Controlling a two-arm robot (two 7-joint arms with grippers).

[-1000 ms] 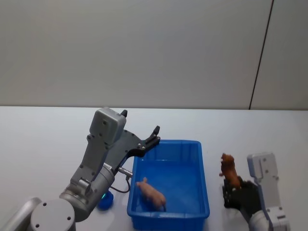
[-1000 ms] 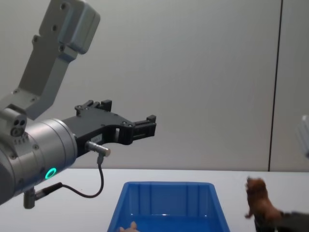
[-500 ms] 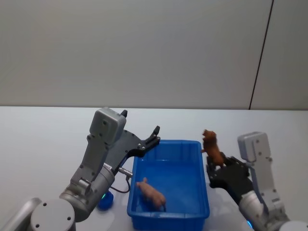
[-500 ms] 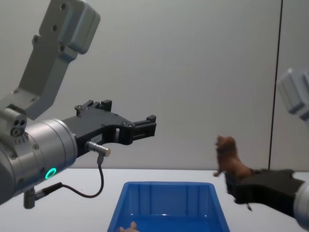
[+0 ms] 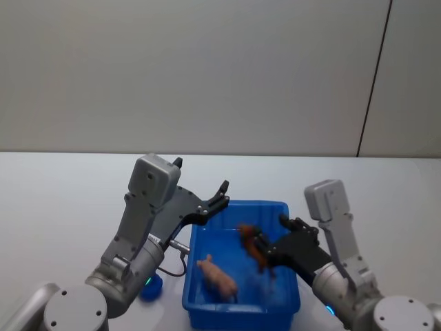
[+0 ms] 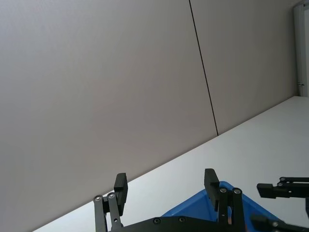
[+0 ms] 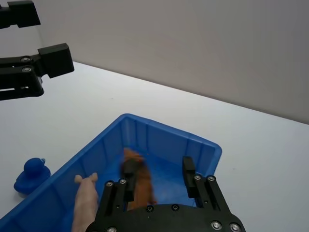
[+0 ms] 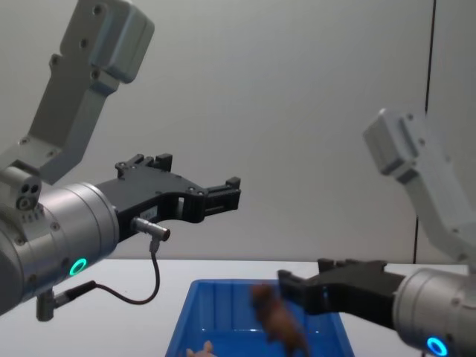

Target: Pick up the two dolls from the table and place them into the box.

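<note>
The blue box [image 5: 292, 276] stands on the white table [image 5: 62, 200]. The pale pink doll [image 5: 217, 276] lies on the box's floor near its front left and also shows as the pink doll [image 7: 86, 198]. My right gripper [image 5: 272, 240] hovers over the box's right half, open. The dark brown doll [image 5: 251, 249] is a blur just under its fingers, inside the box's outline; the brown doll [image 8: 279, 320] hangs free of the right gripper [image 8: 305, 274]. My left gripper [image 5: 201, 176] stays open and empty above the box's far left corner.
A small blue duck toy [image 5: 150, 288] sits on the table just left of the box, by the left arm's base; the same duck [image 7: 31, 175] shows in the right wrist view. A grey wall stands behind the table.
My right arm carried the brown doll leftward from the table's right side to above the box, then opened; the doll has left the fingers and dropped lower. The left arm has not moved.
</note>
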